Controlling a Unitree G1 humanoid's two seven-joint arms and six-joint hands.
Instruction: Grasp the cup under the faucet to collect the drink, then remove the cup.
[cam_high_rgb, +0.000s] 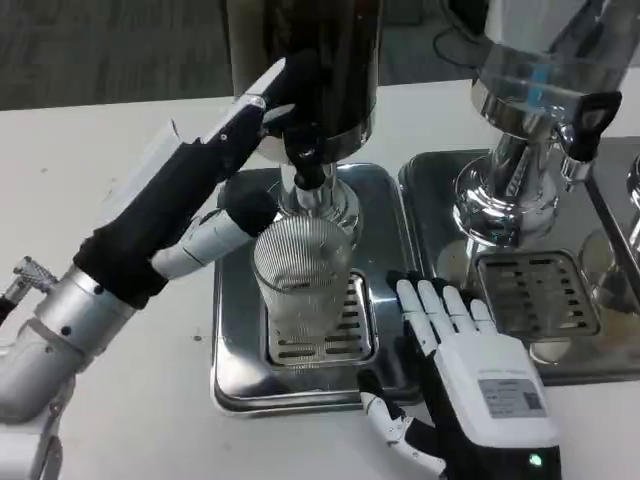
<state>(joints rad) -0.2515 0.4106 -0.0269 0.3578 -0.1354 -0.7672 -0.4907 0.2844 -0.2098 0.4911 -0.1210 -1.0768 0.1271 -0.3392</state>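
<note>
My right hand (470, 375) waits nearest me; the cup (300, 280) stands under the faucet (305, 165), my left hand (215, 185) at the tap.

Nearest, I see my right hand with its white back up at the near right corner of the shiny steel drip tray (235, 330), fingers straight and slightly apart, holding nothing. The ribbed clear cup stands upright on the slotted grate (350, 325), just left of those fingertips. Further back, my left hand reaches in from the left, lower fingers against the cup's far-left rim, upper fingers up by the dark dispenser (320, 60); whether it grips, I cannot tell. Far right stands a second, chrome dispenser (530, 130).
</note>
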